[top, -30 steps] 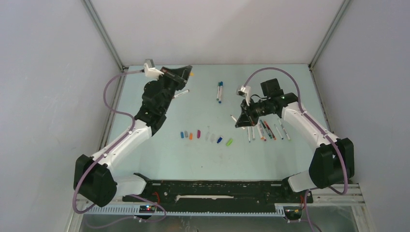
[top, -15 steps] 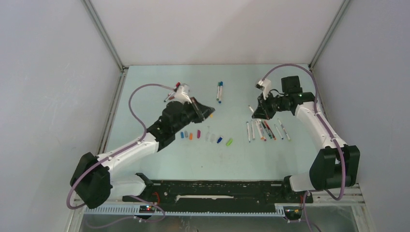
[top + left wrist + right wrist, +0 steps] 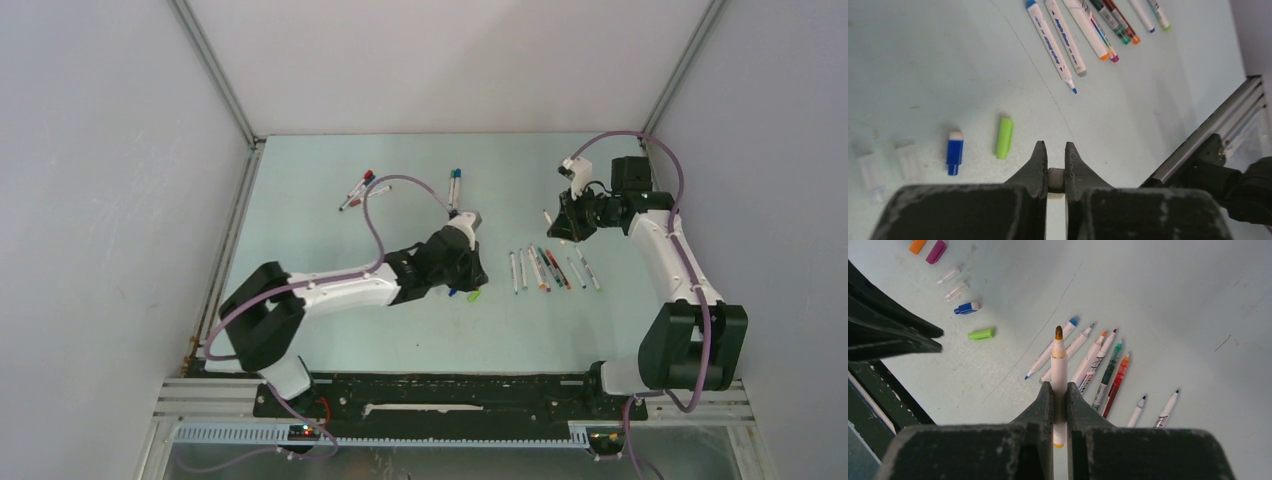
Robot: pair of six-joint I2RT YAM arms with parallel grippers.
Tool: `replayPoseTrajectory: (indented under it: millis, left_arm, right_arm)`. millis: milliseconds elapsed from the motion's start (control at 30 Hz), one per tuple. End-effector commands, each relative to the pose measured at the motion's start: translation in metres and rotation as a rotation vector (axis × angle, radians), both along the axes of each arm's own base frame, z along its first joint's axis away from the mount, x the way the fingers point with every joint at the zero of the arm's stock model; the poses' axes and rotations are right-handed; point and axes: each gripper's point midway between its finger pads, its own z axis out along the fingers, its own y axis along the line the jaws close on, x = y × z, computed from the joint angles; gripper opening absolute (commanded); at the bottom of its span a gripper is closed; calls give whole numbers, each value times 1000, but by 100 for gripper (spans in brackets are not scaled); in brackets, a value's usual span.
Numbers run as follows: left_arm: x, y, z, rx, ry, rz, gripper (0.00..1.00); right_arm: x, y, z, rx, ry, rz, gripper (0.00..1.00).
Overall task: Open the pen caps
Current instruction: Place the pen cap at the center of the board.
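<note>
Blue lettering is running along the two white plastic pen barrels [image 3: 1055, 37] lying on the pale green tabletop [image 3: 923, 65] in the left wrist view, but it is blurring out and the words cannot be made out. Dark print is showing on other barrels [image 3: 1098, 371] in the right wrist view, too small to read. Nothing legible anywhere.

The top external view looks down from above and behind the arm bases onto the whole counter [image 3: 320, 220]. Each wrist view looks along its own fingers, close to the surface (both share the green cap [image 3: 1004, 137] and uncapped pens [image 3: 1098, 365]).
</note>
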Motion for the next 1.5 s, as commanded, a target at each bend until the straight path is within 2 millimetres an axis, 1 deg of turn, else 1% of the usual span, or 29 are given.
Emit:
replayPoseTrajectory:
  millis: [0,100,300,433,633,900,1200,1367,1467]
  left_arm:
    - [1,-24,-1,89,-23,-67,6]
    - [-1,-36,-16,140,7,-95,6]
    - [-1,-50,-38,227,39,-137,8]
    - [-1,-55,-49,284,58,-155,9]
    - [1,-55,-64,340,88,-152,13]
    - [6,-54,-75,413,95,-148,19]
    - [10,-51,-81,459,93,-131,28]
    - [12,-51,-80,459,88,-127,30]
    - [13,-52,-70,441,73,-124,33]
  right_arm:
    - [5,-3,-1,-6,2,-15,0]
    - [6,-3,-4,-9,8,-18,0]
    - [6,-4,-6,-14,12,-19,0]
    - [7,-4,-7,-14,16,-19,0]
    - [6,-4,-8,-16,17,-18,0]
    - [6,-4,-7,-14,15,-16,0]
    - [6,-4,-7,-12,16,-13,0]
    - [6,-4,-7,-12,14,-15,0]
    - [6,-4,-7,-12,15,-15,0]
